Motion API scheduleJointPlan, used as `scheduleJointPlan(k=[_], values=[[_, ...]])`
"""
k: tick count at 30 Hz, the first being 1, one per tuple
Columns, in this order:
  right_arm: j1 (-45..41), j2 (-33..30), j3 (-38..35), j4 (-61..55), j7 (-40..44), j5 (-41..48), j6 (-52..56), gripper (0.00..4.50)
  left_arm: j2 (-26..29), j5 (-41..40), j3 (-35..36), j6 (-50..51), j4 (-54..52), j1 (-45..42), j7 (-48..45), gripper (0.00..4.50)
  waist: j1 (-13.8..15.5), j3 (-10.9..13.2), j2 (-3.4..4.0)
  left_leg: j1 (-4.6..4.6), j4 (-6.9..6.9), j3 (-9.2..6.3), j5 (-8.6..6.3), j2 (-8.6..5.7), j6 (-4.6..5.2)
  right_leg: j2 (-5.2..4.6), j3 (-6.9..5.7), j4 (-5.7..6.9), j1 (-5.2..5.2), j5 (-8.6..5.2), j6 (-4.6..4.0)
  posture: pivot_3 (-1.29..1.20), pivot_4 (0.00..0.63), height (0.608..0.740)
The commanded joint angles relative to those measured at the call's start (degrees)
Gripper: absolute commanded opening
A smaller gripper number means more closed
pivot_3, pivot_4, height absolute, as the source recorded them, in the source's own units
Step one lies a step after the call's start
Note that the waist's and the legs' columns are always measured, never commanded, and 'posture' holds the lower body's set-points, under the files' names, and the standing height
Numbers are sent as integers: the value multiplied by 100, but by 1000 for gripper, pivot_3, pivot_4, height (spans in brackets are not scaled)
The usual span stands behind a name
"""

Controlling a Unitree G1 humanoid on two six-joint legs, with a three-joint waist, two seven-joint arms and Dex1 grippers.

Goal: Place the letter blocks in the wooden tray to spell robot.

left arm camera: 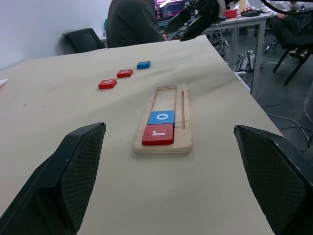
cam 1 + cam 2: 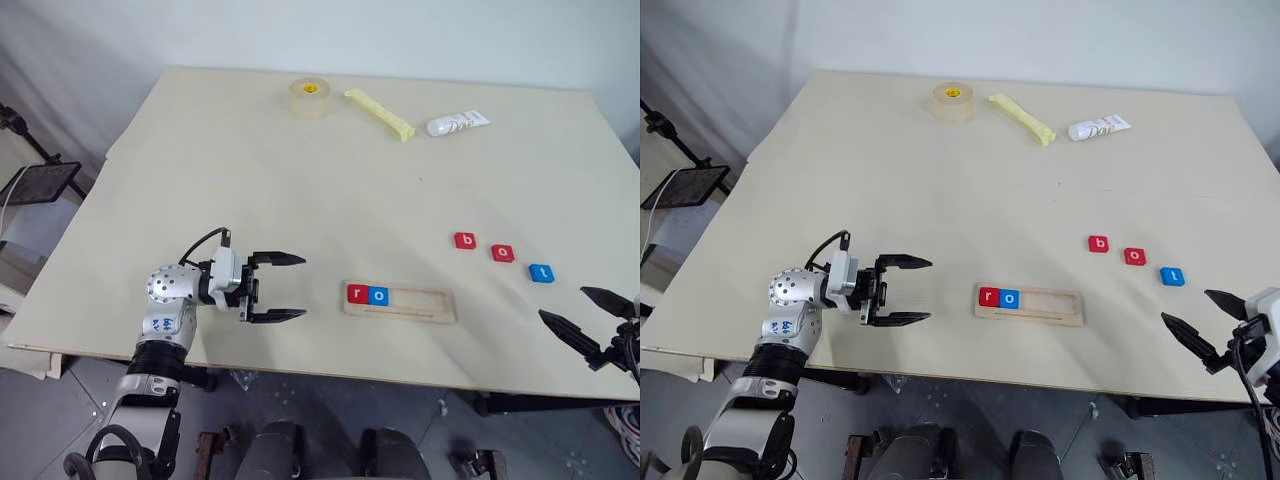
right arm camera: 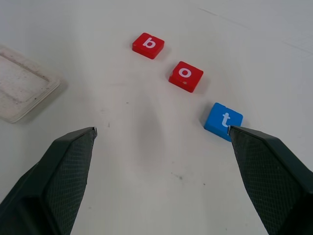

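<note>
The wooden tray (image 2: 400, 302) lies near the table's front edge with a red r block (image 2: 357, 294) and a blue o block (image 2: 378, 295) at its left end. Behind it to the right, a red b block (image 2: 465, 240), a red o block (image 2: 503, 253) and a blue t block (image 2: 541, 272) lie in a row on the table. My left gripper (image 2: 284, 287) is open and empty, left of the tray and pointing at it. My right gripper (image 2: 574, 308) is open and empty at the front right, just short of the t block (image 3: 223, 121).
At the table's far edge stand a tape roll (image 2: 311, 97), a pale yellow stick (image 2: 380, 113) and a white tube (image 2: 458, 123). A person sits at a desk beyond the table (image 1: 134, 22). A black stand (image 2: 40, 181) is off the table's left side.
</note>
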Motion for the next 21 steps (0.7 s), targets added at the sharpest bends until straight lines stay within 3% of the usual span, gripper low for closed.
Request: scheduleJointPlan(k=[1,11,21], values=[[-28,-93,-218,-58,28,59,24,4500,-51,-100,23,-86,-25,-56,-29,4459,-11,0,0,1,0,0,0,0,0,0,0,0,0,0,0,0,150,740],[-243,-114,-75,-82,-4,19,146,4500,-92,-123,20,-70,-107,21,-82,4459,-12,0,0,1,0,0,0,1,0,0,0,0,0,0,0,0,150,740],[-2699,-63,1580,-67,-1719,-438,1960,4500,-245,-156,-22,-38,-391,213,55,4459,-83,-2,4,2,3,3,3,6,-4,0,1,10,-7,0,0,0,150,740]])
